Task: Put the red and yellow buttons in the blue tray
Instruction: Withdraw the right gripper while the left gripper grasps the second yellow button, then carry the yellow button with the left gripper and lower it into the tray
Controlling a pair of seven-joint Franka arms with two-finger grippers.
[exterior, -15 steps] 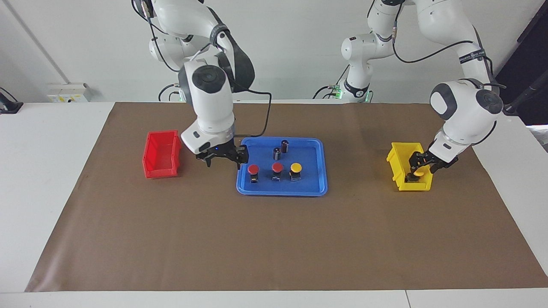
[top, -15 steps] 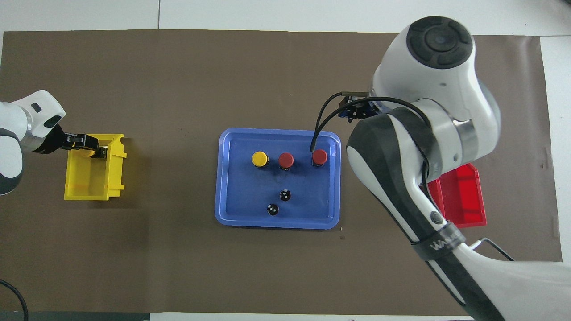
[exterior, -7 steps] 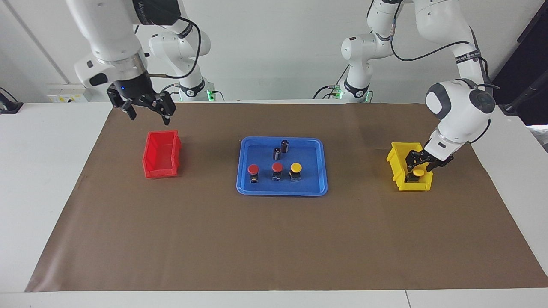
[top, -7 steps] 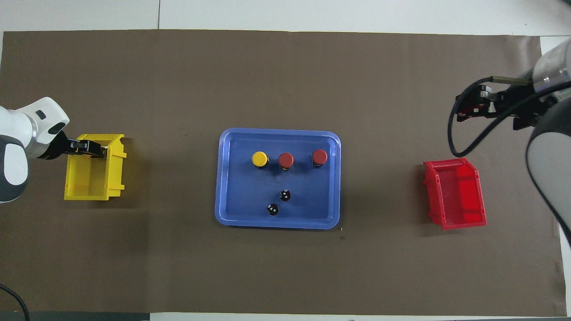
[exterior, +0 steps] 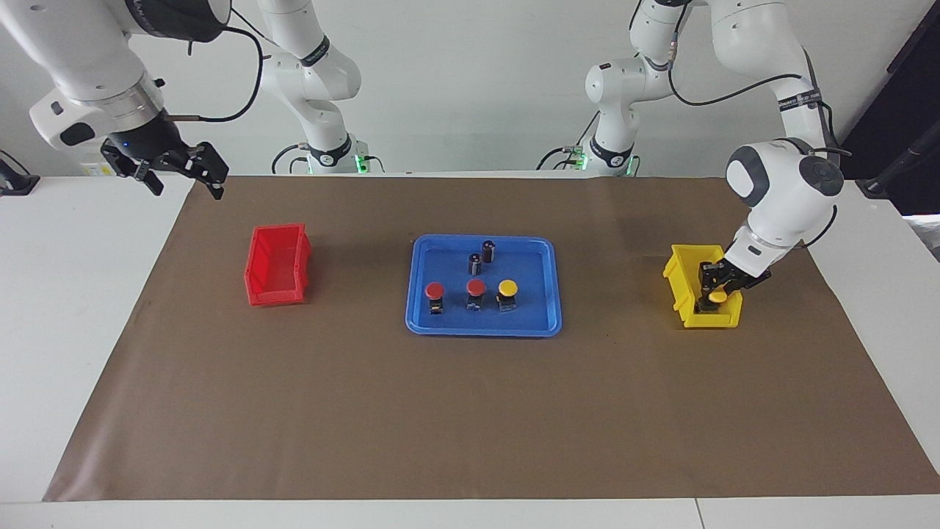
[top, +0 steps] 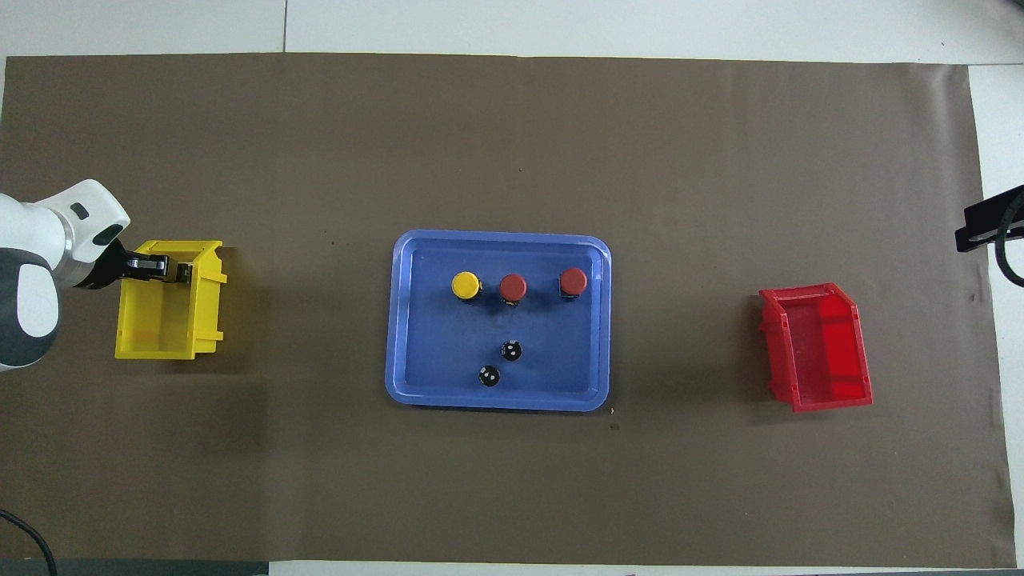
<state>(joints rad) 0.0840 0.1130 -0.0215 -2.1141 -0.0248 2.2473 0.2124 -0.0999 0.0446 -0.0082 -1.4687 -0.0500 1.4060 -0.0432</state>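
Yellow button [exterior: 718, 296] now clamped by left hand [exterior: 715, 292], right hand [exterior: 170, 170] apart, withdrawn.

We look through two cameras set half a turn apart. Our facing view sits high across the table, looking toward the arm bases, with the wide shallow blue plastic tray [exterior: 540, 253] near the middle. Our overhead view hangs above the robots' end, looking steeply down and forward, with the same tray [top: 408, 320] at its centre. Both stand well back and share the brown mat [exterior: 455, 411] [top: 496, 144] around the tray; only the facing view takes in the wall.
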